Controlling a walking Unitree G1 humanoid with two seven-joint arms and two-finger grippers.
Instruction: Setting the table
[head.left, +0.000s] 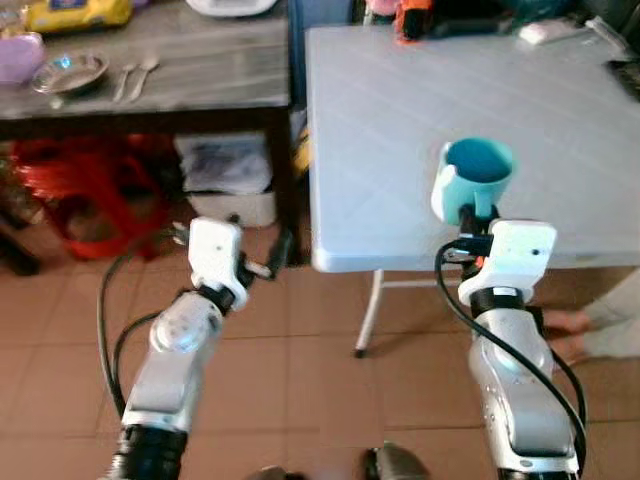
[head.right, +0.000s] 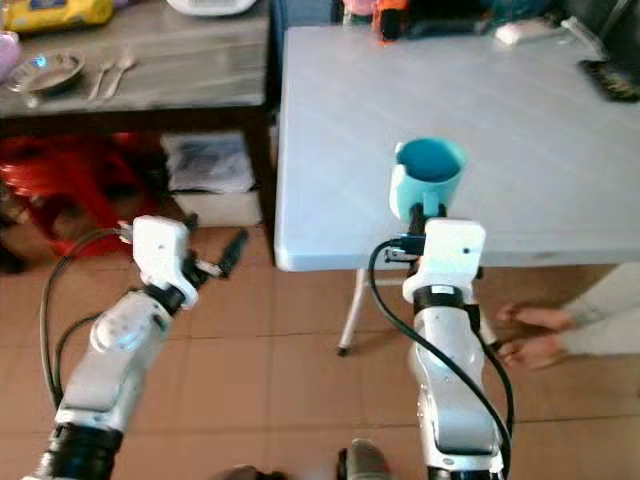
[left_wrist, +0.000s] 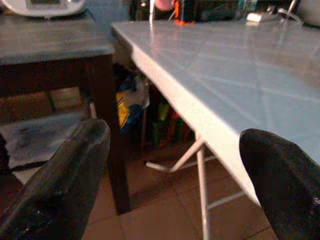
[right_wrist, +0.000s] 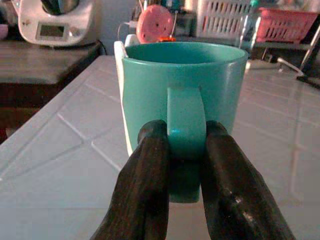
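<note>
The right gripper (right_wrist: 186, 165) holds a teal ceramic mug (head.left: 476, 178) by its handle; the two black fingers (right_wrist: 150, 175) are clamped on either side of the handle. The mug is upright, open end up, and sits above the near edge of the pale blue-white folding table (head.left: 400, 120). Its base is raised clear of the tabletop.

The left gripper (left_wrist: 175, 165) is raised in front of the robot, off the near left corner of the folding table and just above tabletop level. Its fingers are spread wide apart, with nothing between them.

To the left of the folding table stands a dark wooden side table with a grey top (head.left: 200, 70). On it lie a round metal bowl (head.left: 68, 72) and, just beside the bowl, two metal spoons (head.left: 135, 78). A yellow packet (head.left: 75, 14) rests at the far edge of the same table. Red plastic items (head.left: 90, 185) are stored under it.

The floor is brown tile (head.left: 330, 400). A person's bare feet (head.right: 530, 335) rest on the tile to the right of the robot, near the right arm.
</note>
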